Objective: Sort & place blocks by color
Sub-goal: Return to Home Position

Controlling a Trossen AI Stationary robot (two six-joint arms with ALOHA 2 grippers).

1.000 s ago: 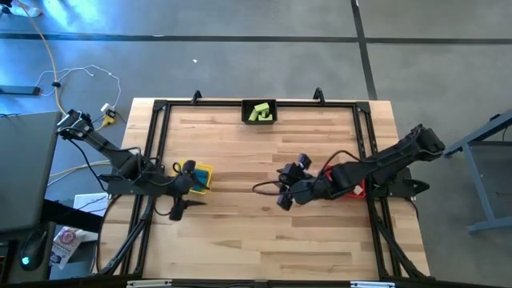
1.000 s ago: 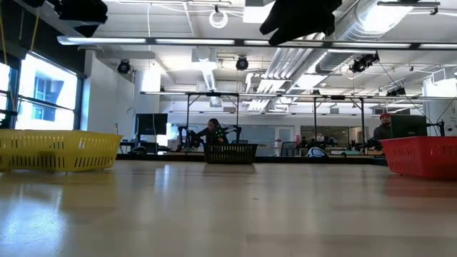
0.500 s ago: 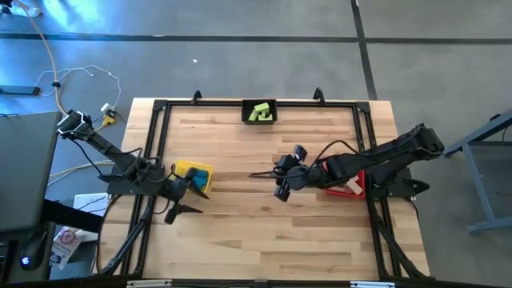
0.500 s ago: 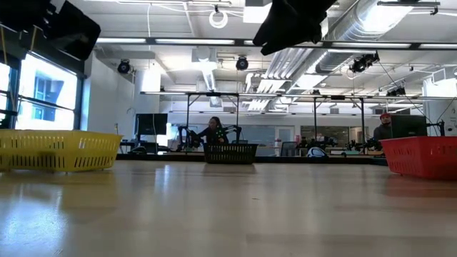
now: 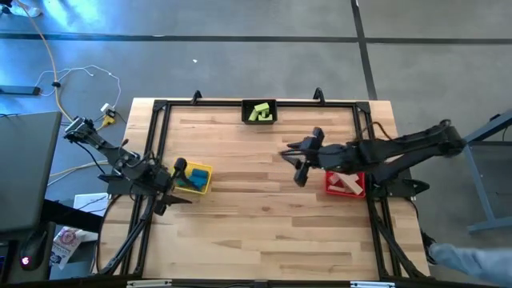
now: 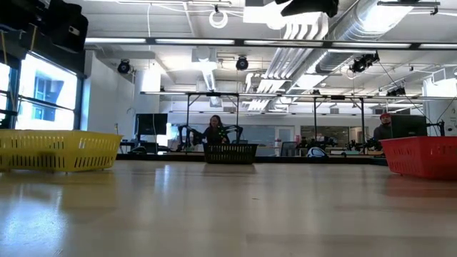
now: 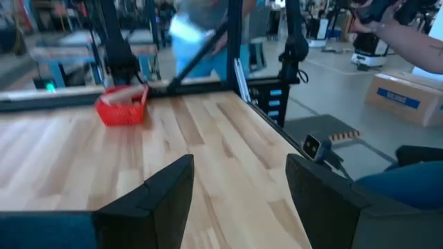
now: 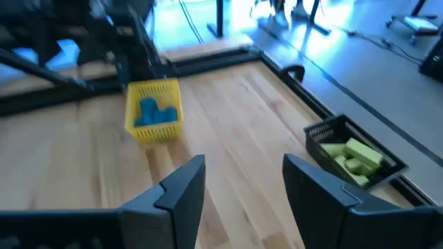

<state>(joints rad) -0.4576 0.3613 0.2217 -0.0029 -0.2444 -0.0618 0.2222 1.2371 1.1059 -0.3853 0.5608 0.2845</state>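
Blue blocks (image 8: pixel 154 112) lie in the yellow bin (image 5: pixel 204 179) at the table's left. Lime green blocks (image 8: pixel 351 156) fill the black bin (image 5: pixel 259 103) at the far edge. Light wood blocks (image 5: pixel 346 184) sit in the red bin (image 5: pixel 331 189) at the right. My left gripper (image 7: pixel 239 166) hovers open and empty just left of the yellow bin (image 5: pixel 178 178), pointing nearly level across the table. My right gripper (image 8: pixel 242 166) is open and empty too. It hangs above the table's middle (image 5: pixel 292 162), left of the red bin.
A black frame (image 5: pixel 157 120) runs along the table's far, left and right sides. In the low view the yellow bin (image 6: pixel 57 150), black bin (image 6: pixel 230 153) and red bin (image 6: pixel 421 157) stand on the bare wood. People are in the room beyond.
My left gripper has drawn back toward the table's left edge and tipped up to nearly level, staying open. My right gripper has risen and gone toward the far edge, away from the table's middle, still open. The bins and blocks have kept still.
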